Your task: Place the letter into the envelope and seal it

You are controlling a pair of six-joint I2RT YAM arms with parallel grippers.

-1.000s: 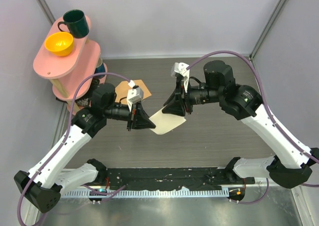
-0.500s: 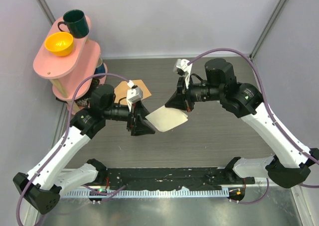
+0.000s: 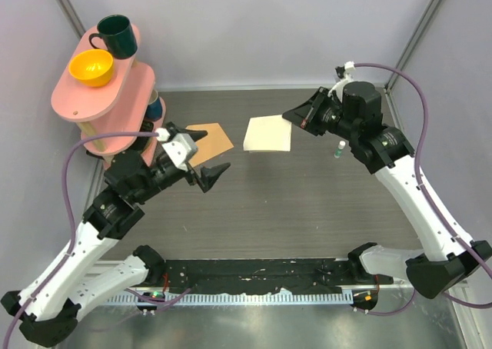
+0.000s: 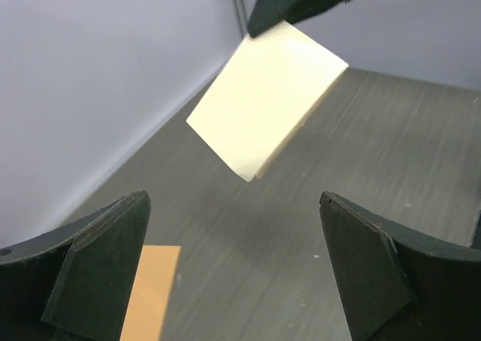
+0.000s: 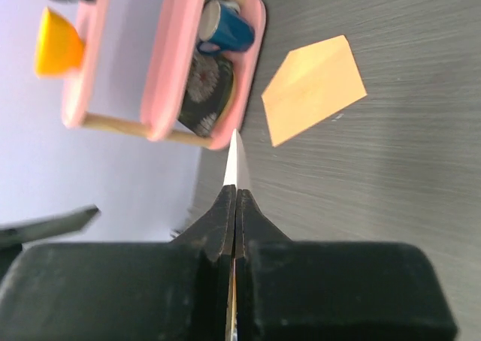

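Note:
The cream letter [image 3: 267, 134] hangs above the table, pinched at its right edge by my right gripper [image 3: 297, 117], which is shut on it. Seen from the right wrist, the letter [image 5: 237, 161] shows edge-on, rising from the closed right gripper [image 5: 236, 194]. The tan envelope [image 3: 209, 143] lies flat on the table at the back left, also in the right wrist view as the envelope [image 5: 314, 89]. My left gripper [image 3: 207, 155] stands wide open beside the envelope's near edge, holding nothing. From the left wrist, the letter [image 4: 267, 97] floats ahead, and the envelope [image 4: 150, 288] lies by the left finger.
A pink three-tier shelf [image 3: 100, 95] stands at the back left with a green mug [image 3: 115, 35], a yellow bowl [image 3: 91, 67] and a blue mug [image 5: 225, 25] below. A small white bottle [image 3: 339, 151] stands under the right arm. Grey walls enclose the table.
My left gripper let go of the letter, opened wide and drew back left. The right gripper closed on the letter and carried it toward the back right.

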